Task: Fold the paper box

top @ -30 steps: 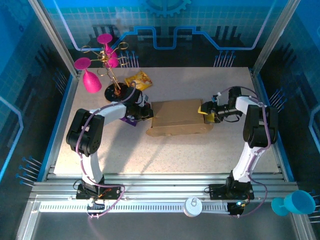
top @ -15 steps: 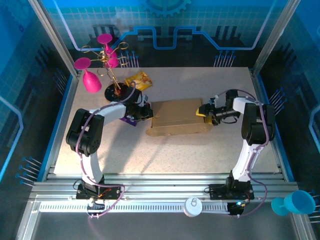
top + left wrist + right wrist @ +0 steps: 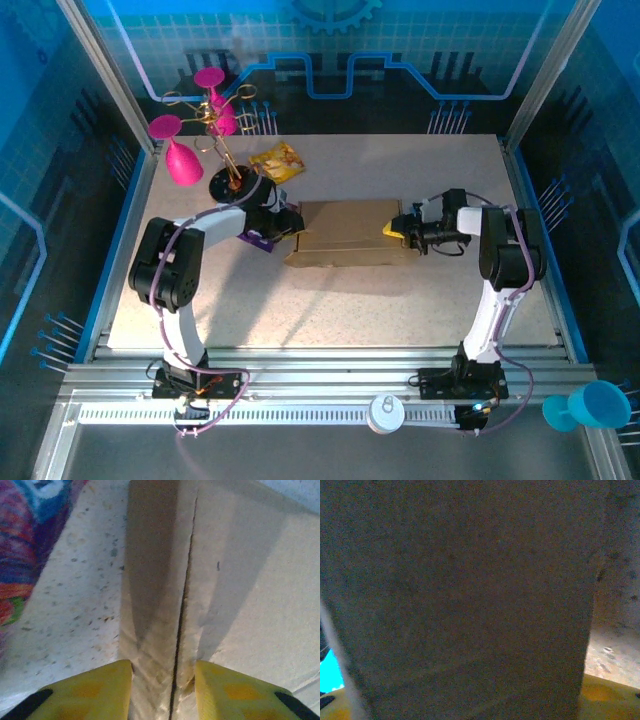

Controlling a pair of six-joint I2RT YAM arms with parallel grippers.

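- The paper box (image 3: 345, 235) is plain brown corrugated cardboard with no print. It lies low and partly folded on the table (image 3: 330, 310), stretched between the two pairs of fingers.
- A doubled wall of the box runs away from the left gripper (image 3: 162, 685), between its yellow fingers (image 3: 90, 692). The wall has a dark slit down its middle and creases near the fingertips, and a broad flat panel spreads off to one side.
- Those fingers stand apart, one close against each side of the wall; whether they press it I cannot tell.
- The right gripper (image 3: 397, 229) meets the box's opposite end. A shaded cardboard panel rises between its fingers (image 3: 602, 692); grip or mere contact, I cannot tell.
- A purple snack packet (image 3: 20, 555) lies just outside one left finger, with bare speckled table between it and the wall.
- A yellow snack packet (image 3: 277, 160) sits beyond the left fingers, apart from the box.
- Open table spreads on the box's near side.
- Both arms reach in low from the sides, with the grippers pointing towards each other.
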